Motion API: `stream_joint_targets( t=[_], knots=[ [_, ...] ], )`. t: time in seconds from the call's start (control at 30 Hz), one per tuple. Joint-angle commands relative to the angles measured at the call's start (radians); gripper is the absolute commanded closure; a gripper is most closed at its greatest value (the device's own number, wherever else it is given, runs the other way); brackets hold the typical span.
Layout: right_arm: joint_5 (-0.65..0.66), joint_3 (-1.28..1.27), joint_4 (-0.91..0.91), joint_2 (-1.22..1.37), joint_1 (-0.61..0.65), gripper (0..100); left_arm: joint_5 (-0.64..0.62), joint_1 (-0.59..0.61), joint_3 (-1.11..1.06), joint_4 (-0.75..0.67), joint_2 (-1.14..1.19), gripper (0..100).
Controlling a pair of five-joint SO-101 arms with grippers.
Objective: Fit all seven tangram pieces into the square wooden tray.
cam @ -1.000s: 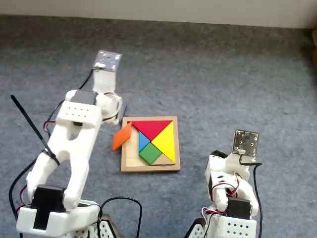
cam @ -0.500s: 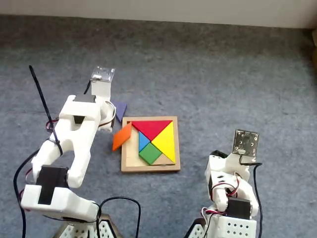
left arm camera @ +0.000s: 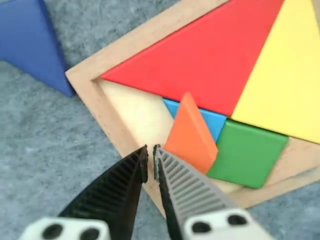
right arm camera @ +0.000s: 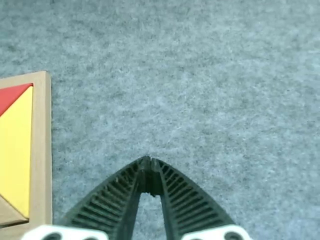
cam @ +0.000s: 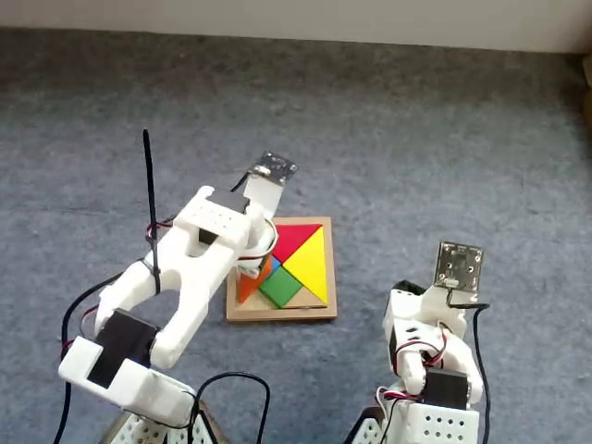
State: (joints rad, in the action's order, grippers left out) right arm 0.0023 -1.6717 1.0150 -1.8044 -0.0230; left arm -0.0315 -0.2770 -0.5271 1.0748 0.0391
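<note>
On the near side of the table [cam: 435, 129], which is covered all over in grey-blue carpet, two white arms stand side by side. The right arm [cam: 430, 361] sits folded close to its base. The right gripper [right arm camera: 148, 167] hangs over bare carpet, jaws pressed together with nothing between them, off to the right of the square wooden tray [cam: 277, 316] and apart from it.

The left arm [cam: 185, 277] stretches forward across the tray's left part. The left gripper [left arm camera: 150, 156] is over the tray's rim, its jaws drawn to a thin slit and holding nothing. The orange wooden piece [left arm camera: 190, 135] lies inside the tray just beside the grey jaw. One end laps over the small light-blue piece [left arm camera: 215, 120] and meets the green square [left arm camera: 247, 152]. It looks slanted rather than flat, though I can't be sure.

Beyond these lie the large red triangle [left arm camera: 210, 55] and the large yellow triangle [left arm camera: 280, 80], flush together. From above, a tan triangle [cam: 310, 298] fills the tray's near right corner. The left wrist camera adds a dark blue piece [left arm camera: 27, 40] on the carpet just outside a tray corner, a spot the arm covers from above.

Farthest off, a pale strip of wall [cam: 296, 17] borders the carpet.
</note>
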Motion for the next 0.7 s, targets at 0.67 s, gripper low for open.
stream_joint_targets(
  t=[0.67],
  knots=[
    [-0.005,-0.11,-0.021,0.004,-0.012,99.4,0.002,-0.025,-0.185,-0.058,-0.453,95]
  ],
)
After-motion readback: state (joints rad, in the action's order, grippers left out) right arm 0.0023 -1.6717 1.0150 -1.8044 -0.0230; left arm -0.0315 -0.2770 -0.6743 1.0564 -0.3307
